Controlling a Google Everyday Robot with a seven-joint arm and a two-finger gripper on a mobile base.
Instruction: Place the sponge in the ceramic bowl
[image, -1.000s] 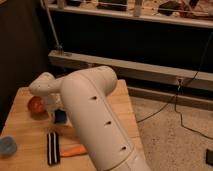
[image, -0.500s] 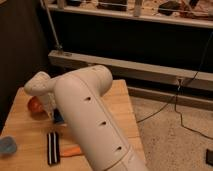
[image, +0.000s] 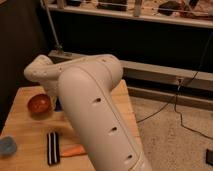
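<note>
Hiding behind the arm (image: 95, 102) sits end effector (closed).

We noted the arm (image: 95, 102) hid the closed gripper behind it, over the table (image: 25, 132); a sliver of sponge (image: 58, 105) showed just beside the bowl (image: 39, 104).

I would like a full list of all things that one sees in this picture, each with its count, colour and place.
table: one, light wood, lower left.
ceramic bowl: one, orange-brown, on the table, far left.
sponge: one, blue, just right of the bowl, mostly hidden by the arm.
striped bar: one, black and white, table front.
orange stick: one, orange, right of the striped bar.
round dish: one, pale blue, table's front left edge.
shelf rack: one, pale, along the back.
arm: one, white, centre, over the table.
gripper: one, shut, hidden behind the arm near the sponge.
</note>
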